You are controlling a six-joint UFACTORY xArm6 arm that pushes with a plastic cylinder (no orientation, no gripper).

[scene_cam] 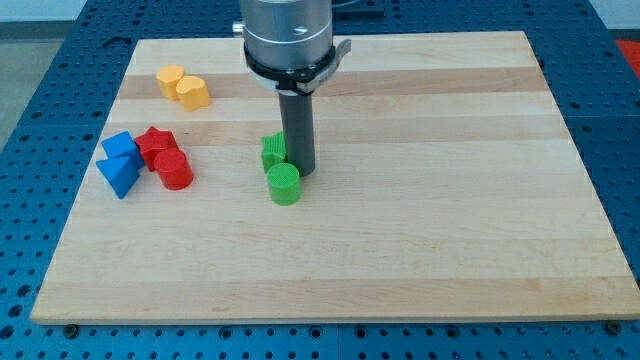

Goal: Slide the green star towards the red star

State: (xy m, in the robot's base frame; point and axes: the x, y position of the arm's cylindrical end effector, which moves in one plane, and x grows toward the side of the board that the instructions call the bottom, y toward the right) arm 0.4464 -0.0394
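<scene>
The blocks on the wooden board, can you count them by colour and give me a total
Yellow: 2, two rounded yellow blocks touching near the view's top left.
Blue: 2, a blue cube-like block and a blue triangular block.
Red: 2, the red star and a red cylinder.
Green: 2, the green star and a green cylinder, beside my tip.
Total: 8.

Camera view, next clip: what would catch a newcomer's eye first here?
The dark rod drops from the silver arm housing at the view's top centre, my tip resting just right of the green star and beside the green cylinder. At the view's left a tight cluster stands out: the red star, a red cylinder and two blue blocks. Two yellow blocks sit at the upper left of the wooden board.
</scene>
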